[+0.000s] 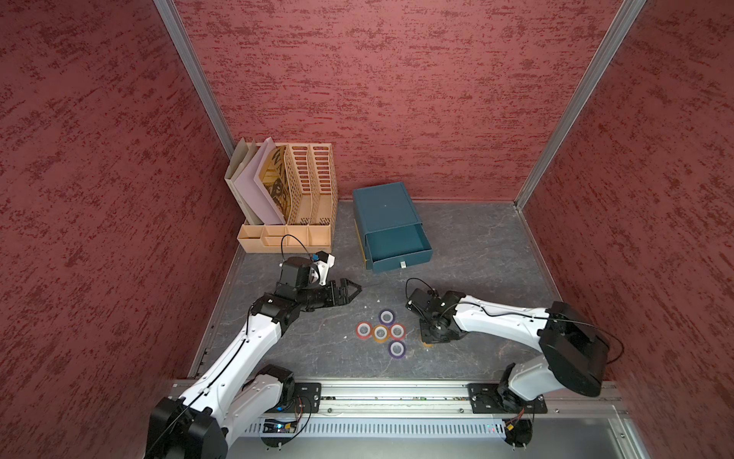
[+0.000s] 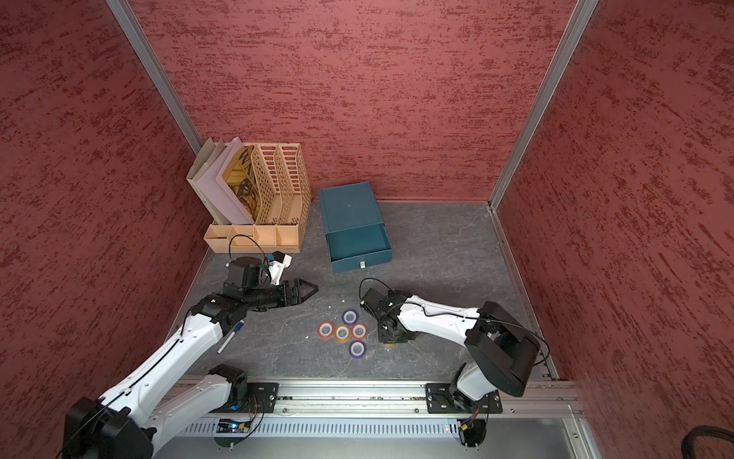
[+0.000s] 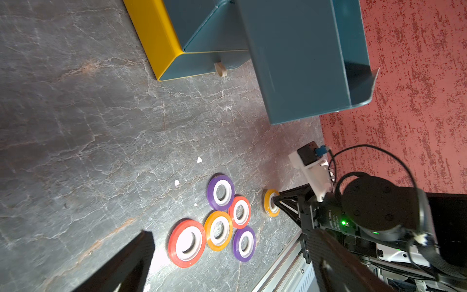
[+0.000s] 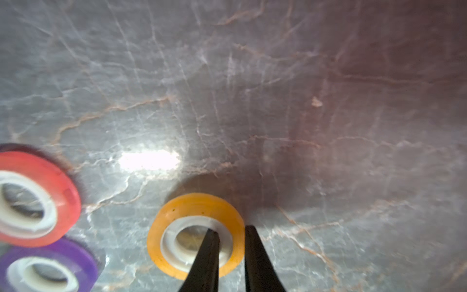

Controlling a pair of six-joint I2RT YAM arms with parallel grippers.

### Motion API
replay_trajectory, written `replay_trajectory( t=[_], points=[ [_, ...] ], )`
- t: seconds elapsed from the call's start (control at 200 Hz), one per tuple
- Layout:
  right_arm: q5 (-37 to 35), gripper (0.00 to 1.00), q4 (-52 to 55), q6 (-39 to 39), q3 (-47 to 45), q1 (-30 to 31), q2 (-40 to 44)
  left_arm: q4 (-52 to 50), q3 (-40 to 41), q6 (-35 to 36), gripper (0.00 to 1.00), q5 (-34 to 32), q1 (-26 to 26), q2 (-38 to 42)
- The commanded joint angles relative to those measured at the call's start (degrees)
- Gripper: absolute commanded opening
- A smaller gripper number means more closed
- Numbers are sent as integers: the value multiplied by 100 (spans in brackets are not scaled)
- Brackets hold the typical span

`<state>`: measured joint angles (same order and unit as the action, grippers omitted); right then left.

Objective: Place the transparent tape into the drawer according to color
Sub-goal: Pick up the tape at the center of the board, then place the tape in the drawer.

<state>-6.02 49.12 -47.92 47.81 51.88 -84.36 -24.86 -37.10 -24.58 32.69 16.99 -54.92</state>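
Five transparent tape rolls lie flat in a cluster on the grey table: two red (image 1: 363, 330) (image 1: 397, 331), one orange-yellow (image 1: 380, 334) and two purple (image 1: 386, 316) (image 1: 396, 349). A second orange-yellow roll (image 4: 177, 217) is just right of the cluster. My right gripper (image 4: 228, 231) points straight down and is shut on its wall, one finger inside the pale core and one outside. The roll is just off the table. My left gripper (image 1: 353, 292) hovers open and empty, up and to the left of the cluster. The teal drawer (image 1: 397, 242) stands pulled out of its cabinet (image 1: 383, 206) and holds nothing.
A beige file organizer (image 1: 290, 198) with folders stands at the back left, next to the cabinet. A yellow-sided lower drawer (image 3: 156, 38) is shut under the open one. A pen (image 2: 230, 337) lies under my left arm. Small white crumbs (image 1: 345, 337) dot the table. A metal rail (image 1: 397, 393) runs along the front.
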Motion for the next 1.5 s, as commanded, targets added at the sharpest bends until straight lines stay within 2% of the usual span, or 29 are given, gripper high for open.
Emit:
replay_trajectory(
  t=[0.0, 0.301, 0.571, 0.957, 1.313, 1.373, 1.408, 1.498],
  points=[
    [-294, 0, 532, -125, 360, -51, 553, -34, -84, 146, 100, -76, 44, -54],
    [-605, 0, 1266, 117, 1460, -151, 1309, -310, -131, 138, 100, -532, 442, -13],
    [-849, 0, 1281, 775, 2831, -370, 1255, -588, -3, -11, 100, -1033, 937, 132],
    [-643, 0, 605, 1726, 4452, -993, 183, -599, 159, -109, 100, -1589, 1384, 150],
    [-180, 0, 150, 2029, 4940, -1590, -824, -849, 66, -26, 100, -1975, 1781, -123],
    [-133, 10, 159, 2084, 5010, -1608, -944, -933, 14, 22, 100, -2064, 1880, -174],
    [-104, 20, 163, 2117, 5047, -1615, -1000, -986, -22, 47, 100, -2109, 1937, -210],
    [-42, 34, 185, 2164, 5136, -1611, -1089, -1070, -77, 136, 99, -2219, 2132, -295]
  ],
)
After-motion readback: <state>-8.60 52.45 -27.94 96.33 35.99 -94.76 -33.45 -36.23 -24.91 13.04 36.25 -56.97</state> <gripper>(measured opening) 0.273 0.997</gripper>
